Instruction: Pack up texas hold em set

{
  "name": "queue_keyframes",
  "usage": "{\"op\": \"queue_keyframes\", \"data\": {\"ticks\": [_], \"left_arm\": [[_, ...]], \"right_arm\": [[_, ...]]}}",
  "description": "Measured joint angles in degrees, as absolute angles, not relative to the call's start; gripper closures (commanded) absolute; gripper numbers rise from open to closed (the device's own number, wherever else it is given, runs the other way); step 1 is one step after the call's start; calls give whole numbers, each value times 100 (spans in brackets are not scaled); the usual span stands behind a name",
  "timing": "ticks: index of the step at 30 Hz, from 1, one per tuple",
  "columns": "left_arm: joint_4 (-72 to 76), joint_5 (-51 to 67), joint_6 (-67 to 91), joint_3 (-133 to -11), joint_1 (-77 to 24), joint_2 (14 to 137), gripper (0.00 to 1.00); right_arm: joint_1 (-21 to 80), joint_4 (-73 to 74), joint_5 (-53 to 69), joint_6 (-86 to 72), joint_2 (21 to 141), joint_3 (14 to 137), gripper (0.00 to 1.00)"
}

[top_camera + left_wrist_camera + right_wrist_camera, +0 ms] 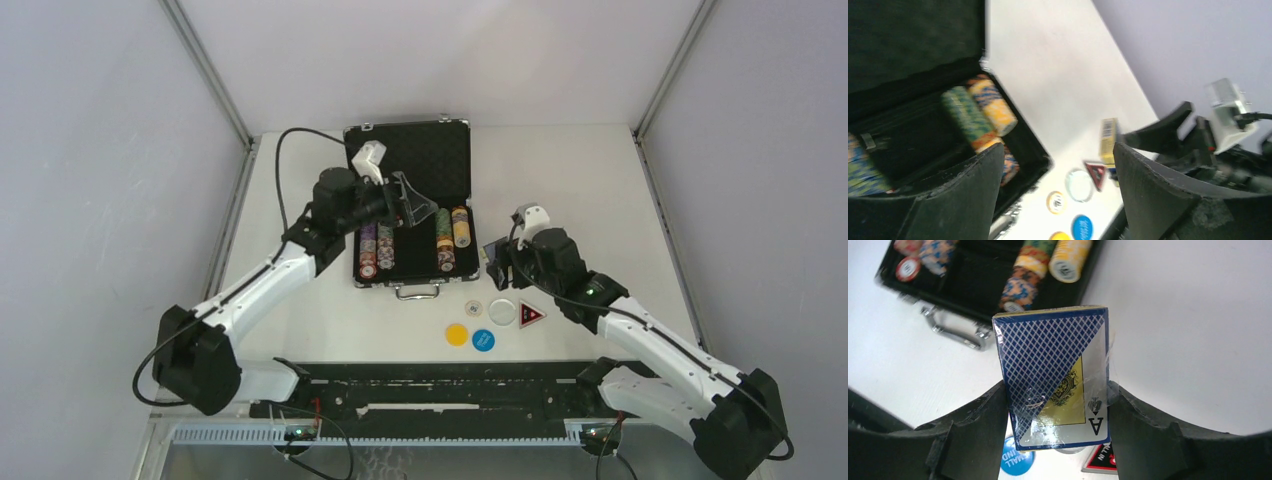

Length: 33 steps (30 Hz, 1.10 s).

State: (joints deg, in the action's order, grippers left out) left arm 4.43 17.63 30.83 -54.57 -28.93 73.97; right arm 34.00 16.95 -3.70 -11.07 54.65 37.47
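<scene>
The black briefcase [410, 284] of the texas hold em set lies open at the table's middle, with chip stacks at its left [376, 250] and right [451, 238]. My left gripper [412, 205] hovers over the case, open and empty [1058, 150]. My right gripper [1058, 395] is shut on the blue-backed card deck [1055, 375], holding it upright above the table just right of the case [492, 250]. Below it lie the blue button [1015, 462] and the red-black triangle token [1100, 460].
In front of the case lie a yellow button [457, 334], a blue button [483, 340], a clear white one [503, 311], a small pale one [473, 309] and the triangle token [531, 316]. The case's metal handle [955, 332] faces the arms. Grey walls enclose the table.
</scene>
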Motion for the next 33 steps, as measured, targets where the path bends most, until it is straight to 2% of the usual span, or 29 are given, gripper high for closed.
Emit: {"op": "queue_keyframes", "data": {"ticks": [9, 15, 20, 22, 27, 32, 33], "left_arm": [[86, 3953, 3350, -5874, -2967, 8237, 24], [-375, 4646, 3155, -5885, -3336, 8702, 31], [-572, 5100, 2980, -5981, -3599, 8997, 32], [-628, 5229, 2930, -6060, -3675, 9083, 36], [-681, 5358, 2842, -6222, -3732, 9262, 60], [-729, 5339, 2856, -6250, -3710, 9367, 97], [-744, 5319, 2880, -6272, -3715, 9376, 99]], "right_arm": [[4289, 1594, -14, -552, 5406, 3688, 99], [4571, 1597, -58, -357, 5400, 3688, 98], [4705, 1597, -145, -281, 5378, 3688, 98], [4755, 1597, -167, -268, 5354, 3688, 98], [4823, 1594, -209, -261, 5321, 3688, 97], [4851, 1621, -274, -207, 5299, 3688, 97], [4853, 1627, -298, -180, 5301, 3688, 95]]}}
